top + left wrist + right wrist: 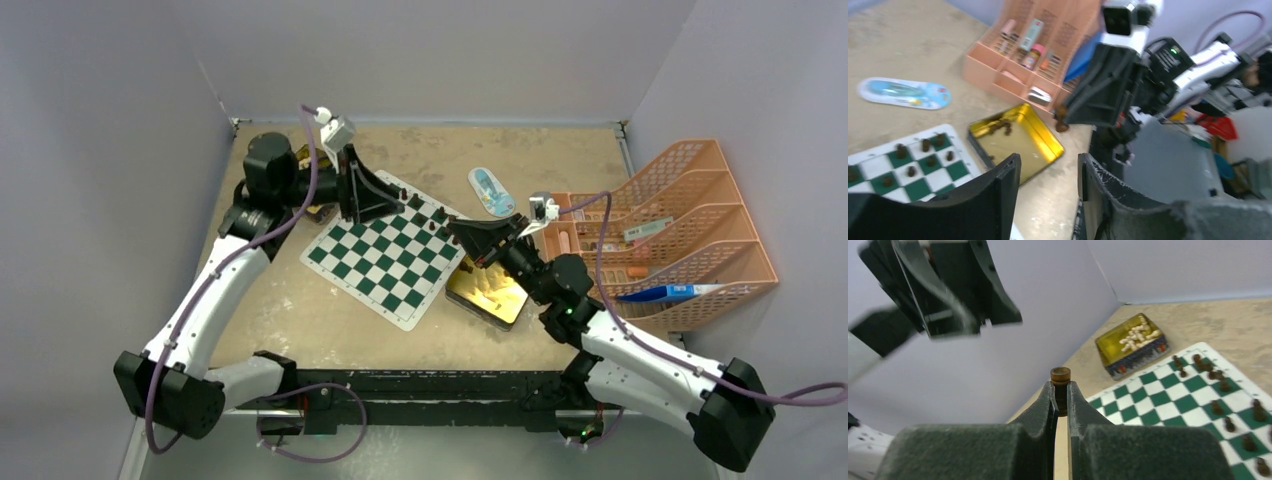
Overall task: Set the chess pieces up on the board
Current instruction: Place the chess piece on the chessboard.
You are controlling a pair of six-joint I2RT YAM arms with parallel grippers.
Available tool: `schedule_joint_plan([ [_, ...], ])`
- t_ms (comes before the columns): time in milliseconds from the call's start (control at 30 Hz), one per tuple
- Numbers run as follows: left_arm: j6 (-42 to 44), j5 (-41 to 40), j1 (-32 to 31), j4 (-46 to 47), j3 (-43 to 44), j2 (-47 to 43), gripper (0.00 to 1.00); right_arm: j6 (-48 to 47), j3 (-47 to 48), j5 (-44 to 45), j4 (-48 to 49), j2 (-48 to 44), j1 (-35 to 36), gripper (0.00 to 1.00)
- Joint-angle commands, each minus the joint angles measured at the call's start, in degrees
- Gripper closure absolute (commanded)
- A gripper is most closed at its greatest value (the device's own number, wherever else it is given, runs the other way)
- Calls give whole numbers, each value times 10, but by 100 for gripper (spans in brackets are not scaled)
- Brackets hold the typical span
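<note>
The board (372, 262) lies as a green-and-white check mat mid-table. Several dark brown chess pieces (430, 217) stand along its far right edge, and they also show in the right wrist view (1219, 385). My right gripper (1060, 388) is shut on a dark brown piece (1060, 376), held above the table just off the board's right corner (453, 229). My left gripper (1048, 172) is open with nothing between its fingers (1007, 186). It hangs over the board's far left corner (358, 210).
A gold tin (488, 291) holding a few dark pieces lies right of the board. A second gold tin (1132, 343) with cream pieces sits behind the board's left corner. An orange rack (668, 232) stands at the right. A blue-and-white packet (491, 190) lies behind the board.
</note>
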Motion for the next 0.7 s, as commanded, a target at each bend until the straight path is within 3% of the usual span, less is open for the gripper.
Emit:
schedule_joint_plan([
  [0, -193, 94, 2, 286, -110, -53, 53, 125, 44, -16, 113, 32, 2, 100],
  [167, -305, 95, 2, 400, -157, -72, 47, 208, 50, -16, 210, 69, 2, 100],
  [333, -358, 93, 0, 451, -171, -56, 46, 249, 83, -69, 272, 124, 2, 100],
  [500, -503, 97, -4, 634, -219, -21, 47, 274, 109, -94, 303, 169, 2, 100],
  [667, -525, 92, -12, 662, -219, -3, 47, 275, 128, -101, 301, 192, 5, 100],
])
